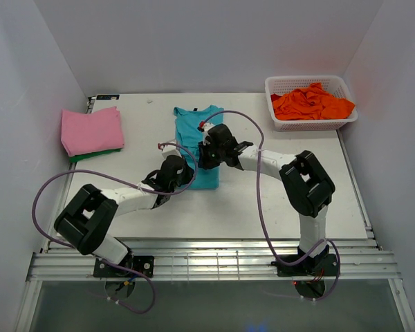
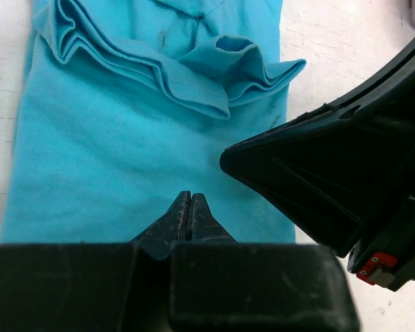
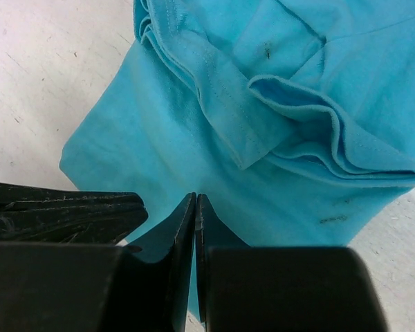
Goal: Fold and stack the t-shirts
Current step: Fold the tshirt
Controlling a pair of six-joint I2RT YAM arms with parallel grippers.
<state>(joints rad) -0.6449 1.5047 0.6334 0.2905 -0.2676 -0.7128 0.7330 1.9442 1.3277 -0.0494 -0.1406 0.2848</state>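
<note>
Here, white walls (image 1: pixel 194 41) box the table (image 1: pixel 221 214) — left pincer (image 2: pixel 191 197), right pincer (image 3: pixel 195 200) closed over teal t-shirt (image 2: pixel 90 159).

Plain teal t-shirt (image 1: pixel 190 128), centre frame. Upper left: pink shirt (image 1: pixel 91 130) over green shirt (image 1: pixel 90 155). Upper right: orange shirts (image 1: pixel 311 104), white lattice basket (image 1: pixel 290 81).

The left tool (image 2: pixel 190 207), tips pressed together, rests over the teal t-shirt (image 2: pixel 117 159), whose layered folds bunch just beyond.
</note>
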